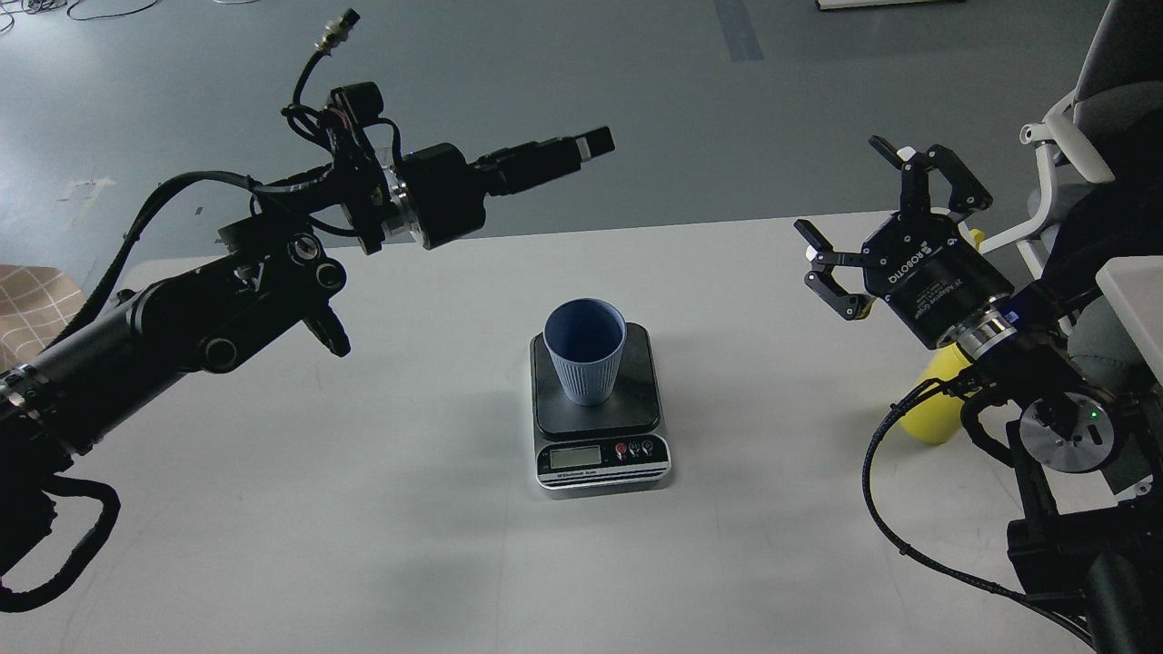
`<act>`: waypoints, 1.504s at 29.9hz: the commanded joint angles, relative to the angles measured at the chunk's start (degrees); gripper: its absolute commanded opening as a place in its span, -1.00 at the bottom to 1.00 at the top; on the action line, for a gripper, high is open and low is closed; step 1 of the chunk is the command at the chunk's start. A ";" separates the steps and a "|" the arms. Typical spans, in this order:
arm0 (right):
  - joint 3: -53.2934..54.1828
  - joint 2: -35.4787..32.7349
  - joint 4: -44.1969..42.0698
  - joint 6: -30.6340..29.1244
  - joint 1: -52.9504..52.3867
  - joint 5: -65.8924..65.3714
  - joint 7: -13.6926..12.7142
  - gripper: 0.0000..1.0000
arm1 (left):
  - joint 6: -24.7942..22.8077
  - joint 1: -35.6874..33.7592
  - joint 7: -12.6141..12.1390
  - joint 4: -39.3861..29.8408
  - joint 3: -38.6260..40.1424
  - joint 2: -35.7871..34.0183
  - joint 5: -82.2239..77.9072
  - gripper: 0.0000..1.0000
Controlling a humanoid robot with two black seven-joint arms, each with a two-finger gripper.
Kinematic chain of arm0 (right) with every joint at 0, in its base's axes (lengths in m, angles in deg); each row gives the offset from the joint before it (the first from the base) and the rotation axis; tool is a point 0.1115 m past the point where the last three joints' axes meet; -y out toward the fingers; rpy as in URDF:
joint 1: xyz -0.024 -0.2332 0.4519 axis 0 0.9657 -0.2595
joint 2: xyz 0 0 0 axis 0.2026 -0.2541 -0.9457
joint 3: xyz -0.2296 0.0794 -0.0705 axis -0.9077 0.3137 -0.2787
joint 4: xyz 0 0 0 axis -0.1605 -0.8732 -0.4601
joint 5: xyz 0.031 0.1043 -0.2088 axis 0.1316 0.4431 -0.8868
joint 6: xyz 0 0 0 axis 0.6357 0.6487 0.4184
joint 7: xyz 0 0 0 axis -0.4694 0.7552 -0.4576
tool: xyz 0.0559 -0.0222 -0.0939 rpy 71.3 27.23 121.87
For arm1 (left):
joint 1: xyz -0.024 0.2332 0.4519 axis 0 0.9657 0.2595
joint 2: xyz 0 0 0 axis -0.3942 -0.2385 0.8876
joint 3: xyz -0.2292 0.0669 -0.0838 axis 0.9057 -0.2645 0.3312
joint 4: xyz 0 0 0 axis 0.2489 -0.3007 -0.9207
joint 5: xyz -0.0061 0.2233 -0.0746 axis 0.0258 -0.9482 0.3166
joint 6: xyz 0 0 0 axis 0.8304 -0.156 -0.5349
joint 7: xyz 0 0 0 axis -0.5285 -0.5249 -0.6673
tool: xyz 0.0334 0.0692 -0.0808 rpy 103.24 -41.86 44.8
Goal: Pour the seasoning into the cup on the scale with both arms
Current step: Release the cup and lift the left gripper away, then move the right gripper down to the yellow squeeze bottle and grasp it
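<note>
The light blue ribbed cup [586, 356] stands upright on the dark platform of the scale [639, 406] at the table's middle. My left gripper [595, 143] is lifted high above the table, up and to the left of the cup, clear of it; it is seen side-on, so its fingers cannot be told apart. My right gripper [868, 213] is open and empty, raised at the right. The yellow seasoning bottle [932, 411] stands on the table behind and below my right wrist, mostly hidden by it.
A white and grey chair [1058, 168] stands at the far right by the table's corner. A tan checked object [27, 309] lies at the left edge. Cable loops hang from my right arm [877, 490].
</note>
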 commanded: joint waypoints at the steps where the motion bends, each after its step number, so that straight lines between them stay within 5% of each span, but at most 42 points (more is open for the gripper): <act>1: 0.09 0.00 1.03 -1.49 0.16 0.01 0.59 0.99 | 2.38 4.36 0.00 -0.53 4.06 1.42 21.31 0.96; 6: 2.11 0.00 3.58 -0.97 0.24 0.98 0.50 0.99 | 5.30 8.84 0.00 -1.33 18.29 4.41 43.34 0.96; 10: 4.04 0.00 9.19 -0.44 0.16 5.87 0.24 0.99 | 3.72 10.52 0.00 -1.51 18.84 4.86 42.74 0.97; 16: 6.50 0.00 17.91 8.42 0.07 24.51 -0.20 0.99 | 1.34 13.51 0.00 -1.51 18.66 4.68 42.30 0.97; 23: 13.01 0.00 17.03 7.47 0.51 29.37 -2.75 0.99 | 1.08 15.00 0.00 -1.95 18.66 4.77 40.10 0.97; 24: 15.71 0.00 16.16 6.60 1.90 37.29 -5.36 0.99 | 1.08 15.00 0.00 -2.03 18.49 4.86 39.49 0.97; 31: 20.04 -6.58 13.35 0.72 11.74 58.59 -9.13 0.99 | 1.08 15.09 0.00 -2.03 16.82 4.86 37.82 0.97; 45: 20.22 -4.75 6.75 -3.66 27.23 59.16 -9.13 0.99 | 1.16 17.20 0.00 -2.03 16.38 5.82 33.60 0.97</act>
